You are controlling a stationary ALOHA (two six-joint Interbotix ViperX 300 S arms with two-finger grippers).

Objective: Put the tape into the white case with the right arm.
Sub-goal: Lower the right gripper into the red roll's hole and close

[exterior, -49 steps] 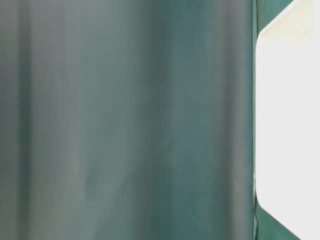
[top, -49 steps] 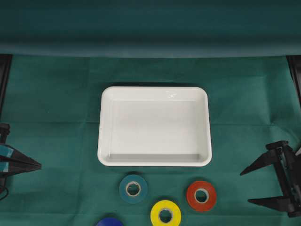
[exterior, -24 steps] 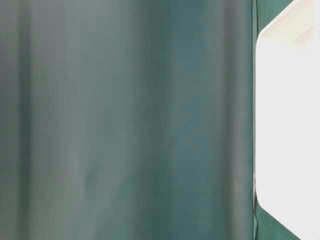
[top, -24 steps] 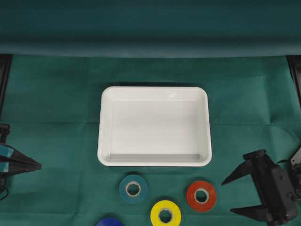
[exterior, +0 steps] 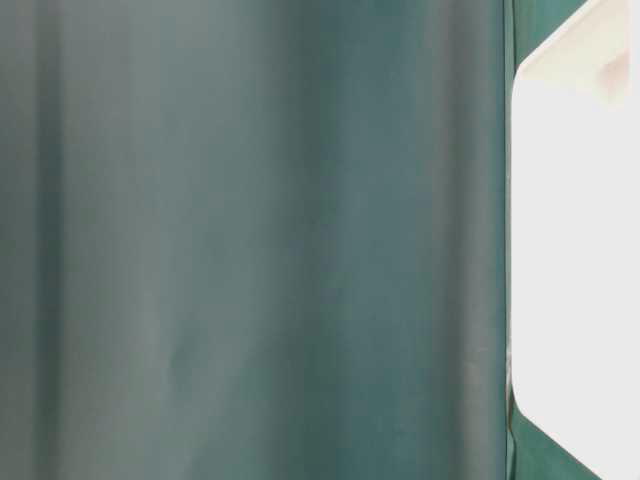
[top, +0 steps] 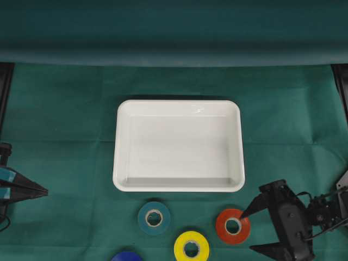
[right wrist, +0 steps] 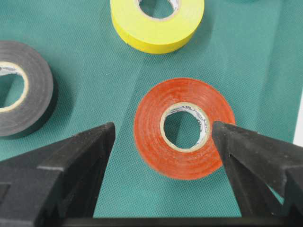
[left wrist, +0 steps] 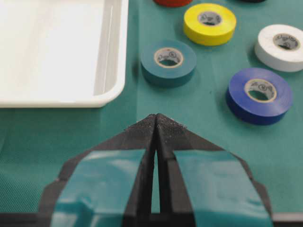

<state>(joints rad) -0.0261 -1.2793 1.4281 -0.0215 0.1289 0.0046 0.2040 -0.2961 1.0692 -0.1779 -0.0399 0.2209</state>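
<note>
Right gripper (top: 250,232) now sits low at the right of the overhead view, well in from the right edge where it stood a second ago and further in than half a second ago. Its two black fingers are spread wide and hold nothing. One fingertip (top: 243,216) overlaps the red tape (top: 232,226) near its core in that view, while the other points left lower down, near the bottom edge. In the right wrist view the red tape (right wrist: 184,128) lies flat on the green cloth (right wrist: 94,94) between the two fingers, one tip over its right rim, the other off to its left; whether either touches it I cannot tell. Around it lie a yellow tape (top: 191,246), a teal tape (top: 154,218) and a blue tape (top: 126,256) cut by the bottom edge; the wrist views add a black tape (right wrist: 21,88) and a white tape (left wrist: 282,46). None of the rolls has shifted. Beyond them the case (top: 122,179) lies in the middle of the cloth with nothing in it, in the same place as before; the red tape is just below its lower right corner, apart from it. Left gripper (top: 45,191) rests at the left edge as it did earlier, its blue-taped fingers pressed together on nothing. The table-level view shows only blurred green cloth and a white edge, unchanged.
</note>
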